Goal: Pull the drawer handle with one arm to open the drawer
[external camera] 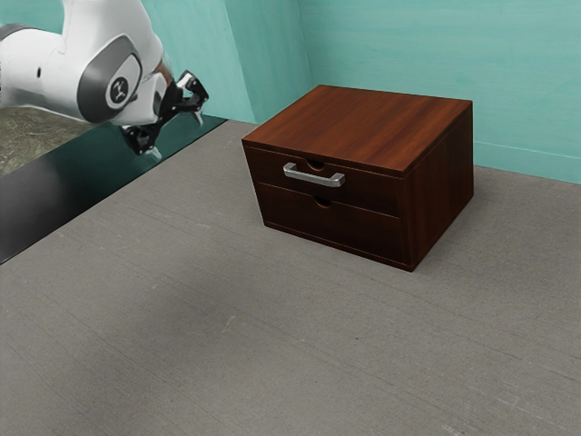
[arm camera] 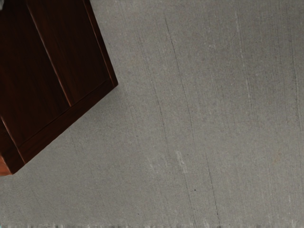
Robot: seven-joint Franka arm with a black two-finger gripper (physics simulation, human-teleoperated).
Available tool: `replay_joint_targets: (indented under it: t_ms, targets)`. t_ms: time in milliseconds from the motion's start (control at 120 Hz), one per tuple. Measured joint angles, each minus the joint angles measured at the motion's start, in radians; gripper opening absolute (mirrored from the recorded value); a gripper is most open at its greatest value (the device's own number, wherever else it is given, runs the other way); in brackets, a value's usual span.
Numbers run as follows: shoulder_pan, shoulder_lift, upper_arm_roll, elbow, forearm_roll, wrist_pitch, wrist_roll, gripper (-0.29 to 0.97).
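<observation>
A dark red-brown wooden cabinet [external camera: 372, 173] with two drawers stands on the grey floor. The upper drawer [external camera: 327, 179] carries a silver bar handle [external camera: 313, 175] and sits flush with the cabinet front, as does the lower drawer [external camera: 331, 221]. My black gripper [external camera: 172, 123] hangs high at the exterior view's left, well away from the handle, with its fingers apart and nothing between them. In the wrist view a corner of the cabinet [arm camera: 52, 76] lies off to one side of my hand over bare floor.
A grey carpet-like floor [external camera: 227, 318] spreads wide in front of the cabinet. A dark glossy slab [external camera: 64, 191] runs along the exterior view's left under the arm. Teal walls [external camera: 436, 54] close off the back behind the cabinet.
</observation>
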Motion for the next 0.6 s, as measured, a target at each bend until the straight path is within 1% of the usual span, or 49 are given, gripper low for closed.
replay_joint_targets:
  t_ms: [175,275,375,450,600]
  targets:
    - [-0.001,0.047,-0.005,0.008,-0.008,0.048,0.013,0.68]
    - [-0.001,0.058,-0.03,-0.011,-0.013,0.089,0.013,0.68]
    - [0.001,0.062,-0.045,-0.036,-0.052,0.129,0.02,0.68]
    - [0.002,0.064,-0.058,-0.045,-0.069,0.15,0.025,0.68]
    - [0.003,0.077,-0.101,-0.046,-0.03,0.176,0.022,0.68]
